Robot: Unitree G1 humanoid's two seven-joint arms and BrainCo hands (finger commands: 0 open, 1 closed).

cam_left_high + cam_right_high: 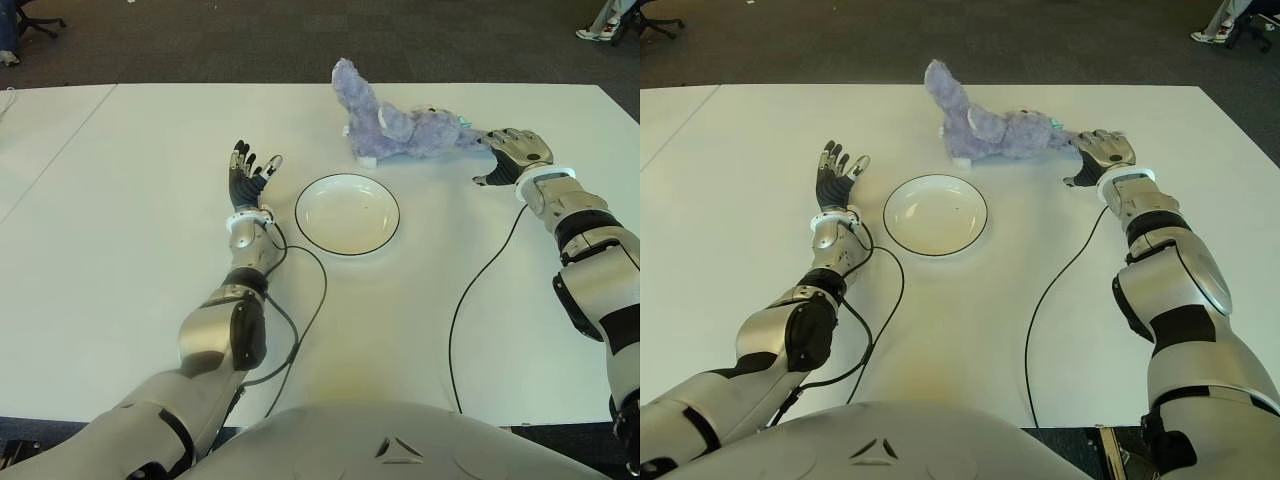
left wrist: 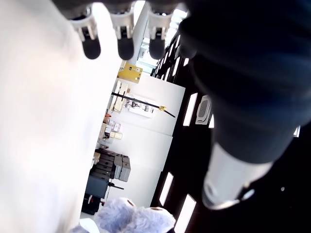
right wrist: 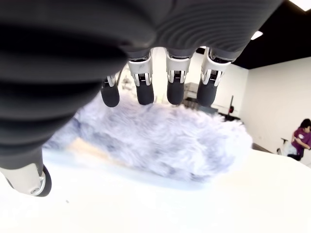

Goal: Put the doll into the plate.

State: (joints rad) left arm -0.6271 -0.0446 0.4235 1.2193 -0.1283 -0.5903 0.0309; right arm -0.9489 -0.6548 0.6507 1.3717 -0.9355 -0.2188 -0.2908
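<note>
Right hand [image 1: 512, 152] spread open just beside doll [image 1: 395, 125], plate [image 1: 347, 214] near

No readable text, label, brand, number or sign is being shown in any view. Small boxes and posters on a far wall are being seen in the left wrist view, but nothing on them can be read.

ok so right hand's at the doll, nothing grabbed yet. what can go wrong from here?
1. The right hand is open at one end of the doll, not around it; closing there may catch only fur and let it slip or drag.
2. The doll is long and floppy, with one end sticking up; it may drape over the rim of the plate rather than land inside.
3. The left hand shows open just left of the plate; a wide swing might brush it.
</note>
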